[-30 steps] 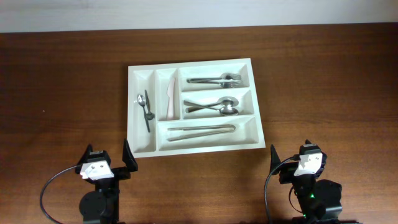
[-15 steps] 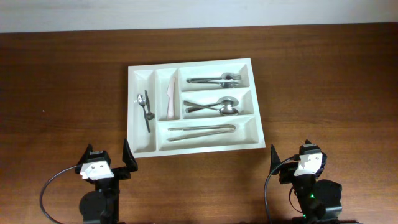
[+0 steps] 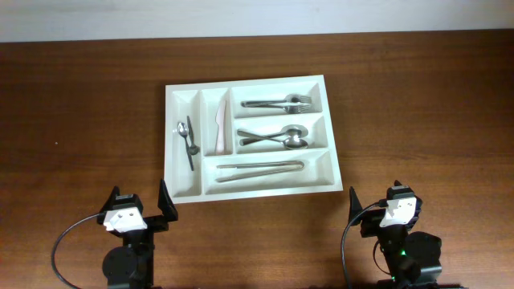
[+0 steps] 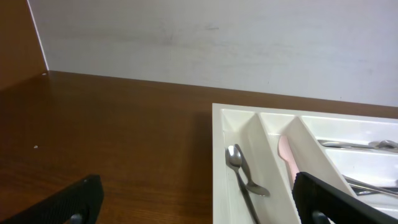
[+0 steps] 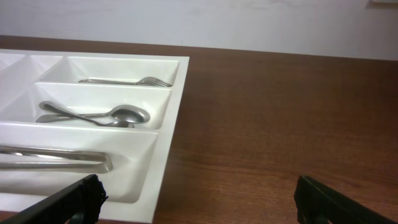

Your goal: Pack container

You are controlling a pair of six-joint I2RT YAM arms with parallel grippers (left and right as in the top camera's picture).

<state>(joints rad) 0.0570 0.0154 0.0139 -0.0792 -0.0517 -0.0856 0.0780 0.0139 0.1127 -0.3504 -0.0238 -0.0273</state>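
The container (image 3: 185, 183), a white cutlery tray, lies mid-table. Its left slot holds a small spoon (image 3: 188, 143), and the slot beside it a pale knife (image 3: 219, 128). The long compartments hold forks (image 3: 277, 103), spoons (image 3: 277, 136) and tongs (image 3: 261, 168). My left gripper (image 3: 138, 202) rests open near the table's front edge, off the tray's front left corner. The right gripper (image 3: 377, 201) rests open off the front right corner. In the left wrist view the gripper (image 4: 199, 208) faces the tray's left rim (image 4: 219, 155). In the right wrist view the gripper (image 5: 199, 205) faces the tray's right rim (image 5: 174, 112). Neither holds anything.
Brown wooden tabletop (image 3: 88, 120) spreads round the tray on all sides. A pale wall (image 4: 217, 43) runs along the table's far edge. A black cable (image 3: 64, 241) loops beside the left arm's base.
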